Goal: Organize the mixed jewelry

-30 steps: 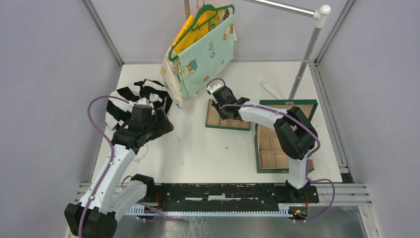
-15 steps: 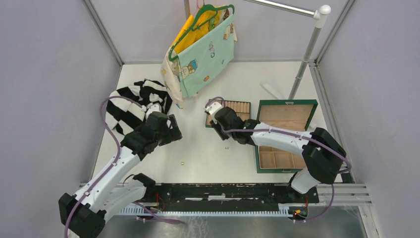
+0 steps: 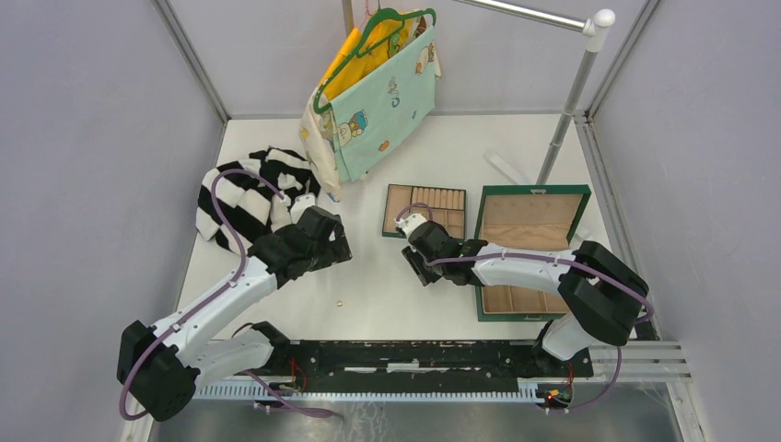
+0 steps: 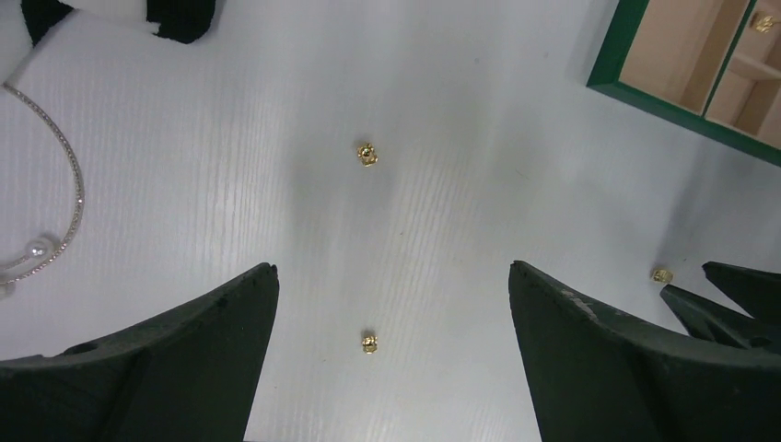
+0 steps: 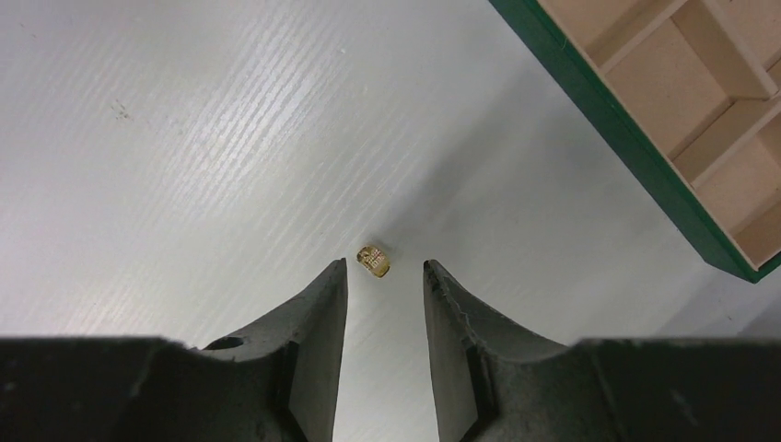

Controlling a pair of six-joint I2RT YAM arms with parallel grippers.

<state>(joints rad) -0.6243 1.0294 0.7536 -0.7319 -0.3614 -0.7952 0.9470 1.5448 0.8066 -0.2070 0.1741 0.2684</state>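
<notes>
Right hand (image 5: pixel 382 276) first: its two black fingers (image 5: pixel 313 341) are parted only a little and nothing's pinched between them. A tiny gold bead (image 5: pixel 374 261) sits on the white table (image 5: pixel 184 138) right at the mouth of that gap, just past the tips. Can't tell if it touches either one. Up and to the right in that wrist view runs a green-edged container (image 5: pixel 626 118) with tan compartments, near the bead but apart from it. Could be the tray or the box, honestly can't say.

Left hand (image 4: pixel 394 269) is spread wide, gripping nothing, hanging over bare table. Between its fingers you see a gold stud (image 4: pixel 367 154) further out and a second gold stud (image 4: pixel 369 343) closer in, well apart from each other. The bead shows at the right edge of that view too, just beside the right hand's fingertips. Over on the left a thin pale chain (image 4: pixel 72 175) curves across the table, with a pearl-like bit (image 4: pixel 37 249) at its near end. Top right, another gold piece (image 4: pixel 763 20) lies inside a tan compartment.

From above, the left hand is between the striped garment (image 3: pixel 249 189) and the tan divided tray (image 3: pixel 401 204). The right hand is just below that tray and left of the open green box (image 3: pixel 530 221). Kids' clothes (image 3: pixel 378 92) hang at the back.
</notes>
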